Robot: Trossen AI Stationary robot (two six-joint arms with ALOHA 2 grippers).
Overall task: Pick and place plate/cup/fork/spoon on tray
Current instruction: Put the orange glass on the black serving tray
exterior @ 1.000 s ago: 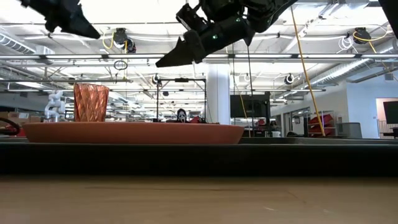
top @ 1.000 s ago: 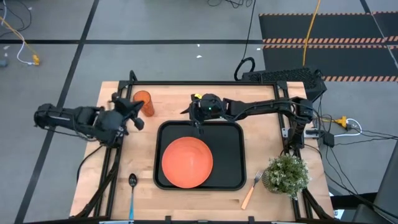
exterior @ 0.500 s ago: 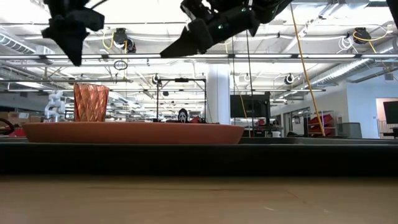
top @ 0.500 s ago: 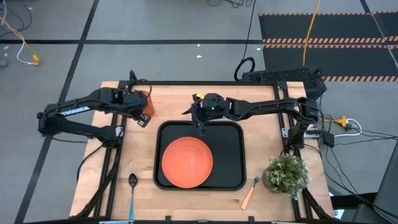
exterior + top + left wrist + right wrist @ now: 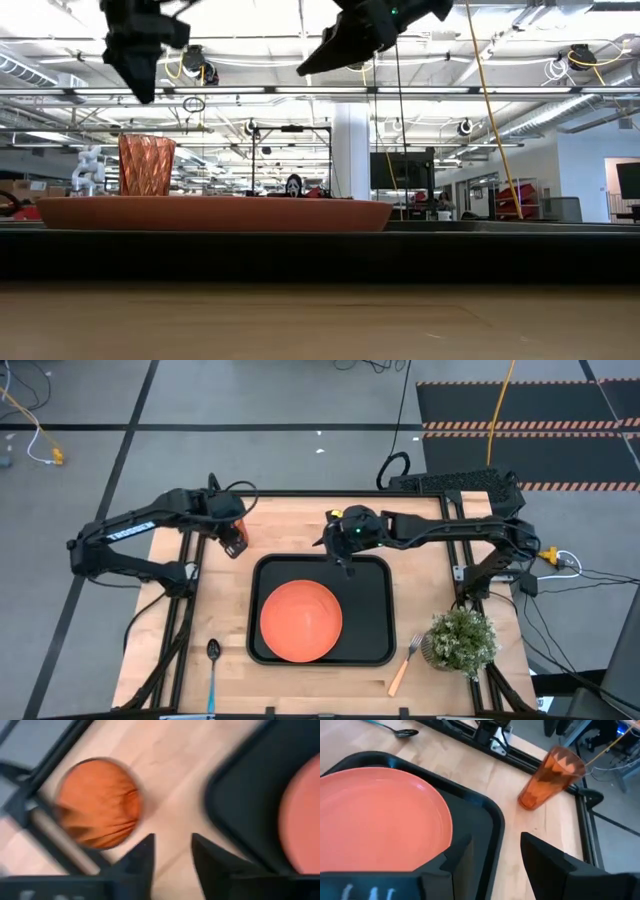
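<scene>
L gripper (image 5: 232,540) swung in over cup (image 5: 97,802), fingers parted, empty; cup upright on table beside tray (image 5: 380,645). Plate (image 5: 301,620) on tray. R gripper (image 5: 345,552) open, pulling away; cup next

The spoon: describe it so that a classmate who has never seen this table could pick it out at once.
Start at the black tray holding the orange plate in the middle of the wooden table. Off the tray's near left corner, by the table's front edge, lies the spoon. Its dark bowl and thin blue handle set it apart from the tan-handled fork on the opposite side.
</scene>
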